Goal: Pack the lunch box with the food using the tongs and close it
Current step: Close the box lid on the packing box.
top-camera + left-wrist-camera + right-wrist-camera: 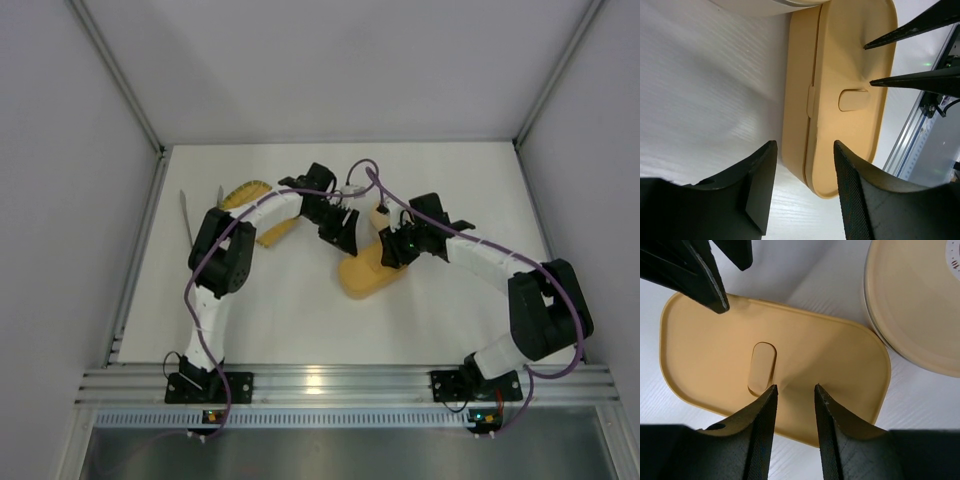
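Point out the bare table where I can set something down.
Widest free patch: the table between the lunch box and the arm bases. Also bare: the far right corner beyond the right gripper, and the strip along the back wall. Crowded: the middle, where the left gripper, round bowl, woven tray and lunch box bunch together.

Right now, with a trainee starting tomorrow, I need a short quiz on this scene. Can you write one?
1. True or false: the lid is on the lunch box.
2. What stands beside the box in the right wrist view? A) round bowl B) mug C) plate
3. Does the left gripper or the right gripper hold the tongs?
Key: 1 true. 2 A. 3 neither: both are open and empty, and the tongs lie on the table.
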Robot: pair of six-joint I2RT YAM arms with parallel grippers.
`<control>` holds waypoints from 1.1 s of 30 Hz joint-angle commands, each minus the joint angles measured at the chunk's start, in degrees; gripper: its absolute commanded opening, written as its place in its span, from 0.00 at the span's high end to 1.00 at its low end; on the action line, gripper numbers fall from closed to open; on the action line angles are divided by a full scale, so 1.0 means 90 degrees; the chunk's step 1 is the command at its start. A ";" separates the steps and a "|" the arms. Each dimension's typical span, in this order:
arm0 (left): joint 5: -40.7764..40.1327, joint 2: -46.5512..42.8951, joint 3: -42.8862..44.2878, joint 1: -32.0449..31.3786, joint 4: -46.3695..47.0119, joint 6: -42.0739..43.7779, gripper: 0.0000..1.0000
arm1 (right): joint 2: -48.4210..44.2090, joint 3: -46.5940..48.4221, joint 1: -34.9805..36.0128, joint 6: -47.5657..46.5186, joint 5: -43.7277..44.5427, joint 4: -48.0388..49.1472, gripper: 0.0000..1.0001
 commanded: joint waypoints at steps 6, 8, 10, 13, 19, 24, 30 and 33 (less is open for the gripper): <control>0.0023 -0.1647 -0.0768 0.0502 0.1098 -0.0823 0.55 | 0.0326 -0.0120 0.0178 0.0020 0.0179 -0.0100 0.65; -0.0007 -0.2145 -0.1275 0.0581 0.1352 -0.0804 0.59 | 0.0326 -0.0110 0.0178 0.0059 0.0140 -0.0100 0.65; -0.0143 -0.2758 -0.1627 0.0620 0.1508 -0.0648 0.66 | 0.0326 -0.0120 0.0168 0.0068 0.0120 -0.0120 0.65; -0.0251 -0.3413 -0.2281 0.0601 0.1500 -0.0316 0.71 | 0.0325 -0.0120 0.0168 0.0088 0.0101 -0.0159 0.65; -0.0602 -0.4128 -0.3209 0.0484 0.1694 0.0232 0.79 | 0.0306 -0.0091 0.0168 0.0127 0.0110 -0.0227 0.66; -0.1481 -0.4442 -0.3874 -0.0246 0.2611 0.0144 0.94 | 0.0316 -0.0091 0.0168 0.0166 0.0149 -0.0266 0.66; -0.2388 -0.4071 -0.3777 -0.1116 0.2964 -0.0061 1.00 | 0.0374 -0.0052 0.0178 0.0254 0.0208 -0.0296 0.67; -0.2691 -0.3866 -0.3689 -0.1390 0.3052 -0.0071 1.00 | 0.0394 -0.0032 0.0178 0.0293 0.0198 -0.0305 0.69</control>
